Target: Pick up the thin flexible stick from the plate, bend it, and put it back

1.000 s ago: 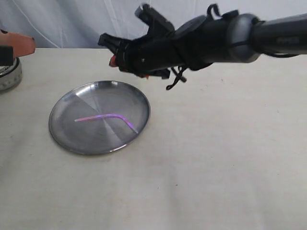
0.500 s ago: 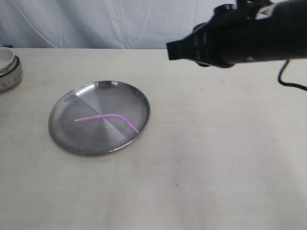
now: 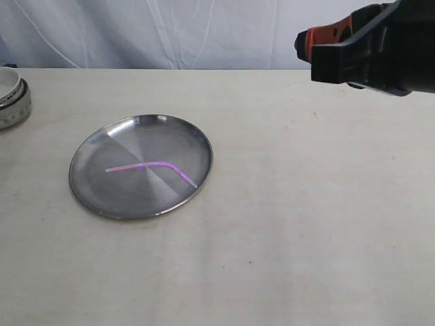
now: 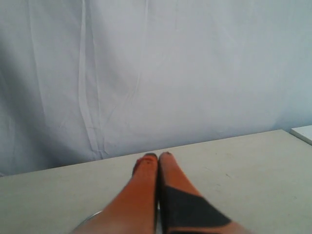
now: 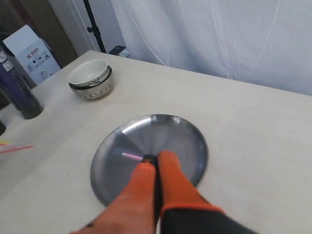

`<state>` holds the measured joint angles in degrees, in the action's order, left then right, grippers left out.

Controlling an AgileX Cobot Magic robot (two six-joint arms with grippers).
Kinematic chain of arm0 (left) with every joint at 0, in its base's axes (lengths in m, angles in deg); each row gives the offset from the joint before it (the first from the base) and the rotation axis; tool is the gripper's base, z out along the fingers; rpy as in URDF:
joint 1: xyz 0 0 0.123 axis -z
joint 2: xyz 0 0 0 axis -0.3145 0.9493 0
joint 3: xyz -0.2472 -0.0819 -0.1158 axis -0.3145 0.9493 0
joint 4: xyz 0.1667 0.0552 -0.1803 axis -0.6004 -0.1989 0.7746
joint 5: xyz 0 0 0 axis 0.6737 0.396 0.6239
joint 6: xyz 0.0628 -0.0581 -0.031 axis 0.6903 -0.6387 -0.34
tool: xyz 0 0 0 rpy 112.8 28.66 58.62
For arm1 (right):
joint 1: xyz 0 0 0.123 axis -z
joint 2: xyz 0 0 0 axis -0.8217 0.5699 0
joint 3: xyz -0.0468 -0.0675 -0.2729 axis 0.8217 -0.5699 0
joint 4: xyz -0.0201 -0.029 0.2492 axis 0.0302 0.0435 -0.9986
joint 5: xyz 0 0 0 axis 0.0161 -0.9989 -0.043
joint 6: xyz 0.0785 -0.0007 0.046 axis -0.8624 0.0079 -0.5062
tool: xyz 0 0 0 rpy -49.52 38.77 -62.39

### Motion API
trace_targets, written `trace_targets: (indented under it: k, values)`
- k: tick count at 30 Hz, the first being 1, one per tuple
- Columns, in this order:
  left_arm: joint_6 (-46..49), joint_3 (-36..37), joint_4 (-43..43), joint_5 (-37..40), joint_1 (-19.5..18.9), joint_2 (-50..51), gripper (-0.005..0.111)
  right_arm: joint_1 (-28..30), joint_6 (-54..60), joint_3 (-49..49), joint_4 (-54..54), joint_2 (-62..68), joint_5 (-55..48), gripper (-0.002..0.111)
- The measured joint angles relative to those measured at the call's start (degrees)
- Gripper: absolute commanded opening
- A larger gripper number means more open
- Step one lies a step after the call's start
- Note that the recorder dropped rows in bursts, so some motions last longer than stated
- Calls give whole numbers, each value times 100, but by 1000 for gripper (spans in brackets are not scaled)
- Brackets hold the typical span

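Thin flexible stick [image 3: 151, 167] is lying kinked on the plate [image 3: 139, 132]; bend and return are looking done. Left gripper [image 4: 159, 157] and right gripper [image 5: 157, 159] are sitting pressed together, holding nothing.

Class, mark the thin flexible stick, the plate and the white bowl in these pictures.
thin flexible stick [image 3: 139, 166], exterior view, on its long straight part
plate [image 3: 146, 136], exterior view, bare floor
white bowl [image 5: 88, 73], right wrist view, inside
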<state>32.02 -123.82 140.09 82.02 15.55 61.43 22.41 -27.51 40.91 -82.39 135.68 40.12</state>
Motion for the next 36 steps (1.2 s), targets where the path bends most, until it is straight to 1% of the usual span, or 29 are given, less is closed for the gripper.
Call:
trace_targets:
  k: [4, 7, 10, 13, 15, 18, 21, 30, 32, 36]
  values:
    - [0, 0, -10, 0, 0, 0, 0, 75, 102, -65, 575, -166, 192, -1]
    - [0, 0, -78, 0, 0, 0, 0, 448, 115, -264, 650, -613, 192, -1]
    - [0, 0, -115, -21, 0, 0, 0, 1185, 88, -736, 601, -1226, 253, -1]
    - [0, 0, -127, -24, 0, 0, 0, 2038, 73, -1453, 545, -1949, 336, -1]
    - [0, 0, -127, -34, 0, 0, 0, 2476, 73, -1903, 507, -2462, 345, -1]
    - [0, 0, -135, -34, 0, 0, 0, 2855, 73, -2471, 496, -3076, 345, -1]
    - [0, 0, -135, -34, 0, 0, 0, 2942, 73, -2864, 519, -3424, 335, -1]
    - [0, 0, -139, -34, 0, 0, 0, 2955, -13, -3763, 584, -4117, 335, -1]
    - [0, 0, -139, -34, 0, 0, 0, 2955, -308, -3916, 781, -4326, 335, -1]
    - [0, 0, -139, -34, 0, 0, 0, 2977, -1458, -4258, 1582, -4697, 335, -1]
